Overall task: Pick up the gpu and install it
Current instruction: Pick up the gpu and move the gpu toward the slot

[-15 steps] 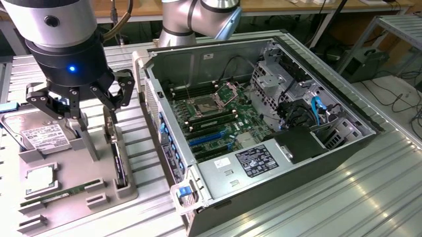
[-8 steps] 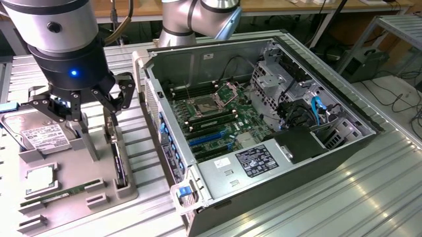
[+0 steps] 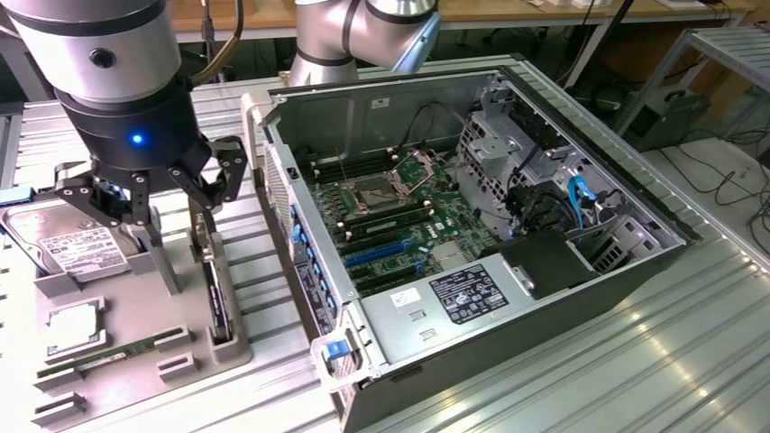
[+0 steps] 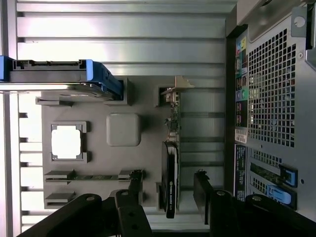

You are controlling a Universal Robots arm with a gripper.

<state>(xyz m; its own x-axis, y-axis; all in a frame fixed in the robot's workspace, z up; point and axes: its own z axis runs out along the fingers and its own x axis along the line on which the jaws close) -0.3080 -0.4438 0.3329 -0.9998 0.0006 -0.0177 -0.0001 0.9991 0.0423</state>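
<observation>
The claw hides one end of the graphics card, which stands edge-on with its fan face unseen. It also hides part of the hard drive, whose label print is too small to read. In the wrist view the claw's fingers and the computer case run off the picture's edge.

Open computer case beside a grey parts tray on a slatted metal table.
The tray lies under the gripper. On the exterior view's left of the gripper, the tray carries a hard drive, a processor chip and a memory stick. On its right, the case shows its motherboard.
</observation>
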